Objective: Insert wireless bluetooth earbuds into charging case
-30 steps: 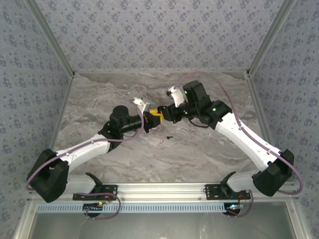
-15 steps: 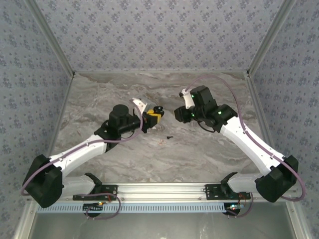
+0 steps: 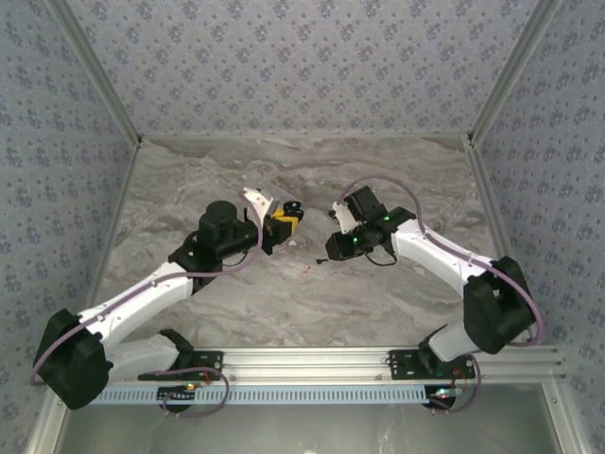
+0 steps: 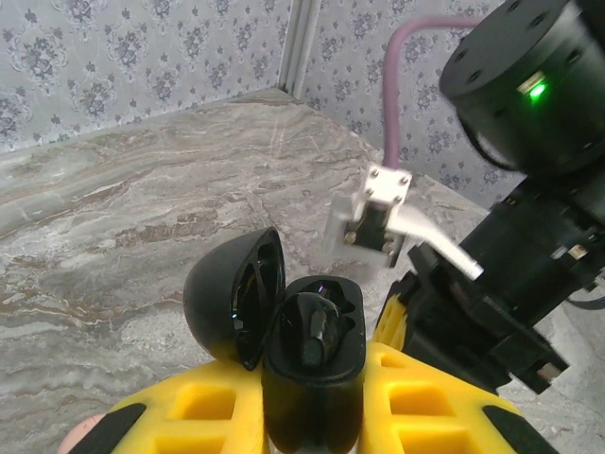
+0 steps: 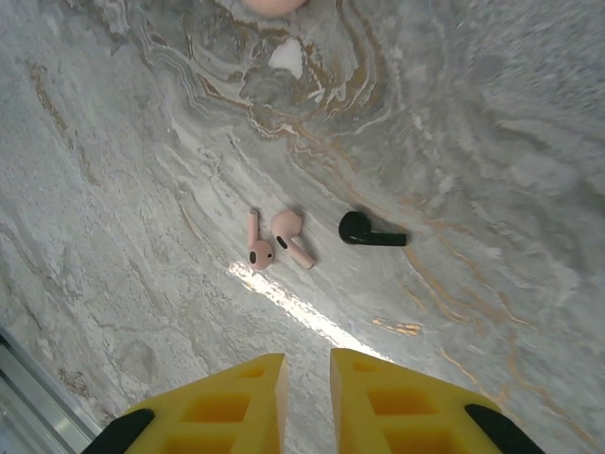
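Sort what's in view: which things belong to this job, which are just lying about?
Job: open black plastic charging case, held in the left tool; black earbud seated in it; loose black earbud.
Lying about: two pink plastic earbuds; pink rounded object at the right wrist view's top edge.

Beyond the right gripper (image 5: 307, 364), whose yellow fingers (image 5: 227, 402) stand almost together with nothing between them, a black earbud (image 5: 367, 230) lies on the marble table (image 5: 492, 142) just beside two pink earbuds (image 5: 274, 241), while a salmon-pink rounded shape (image 5: 274, 4) is cut off by the top edge.
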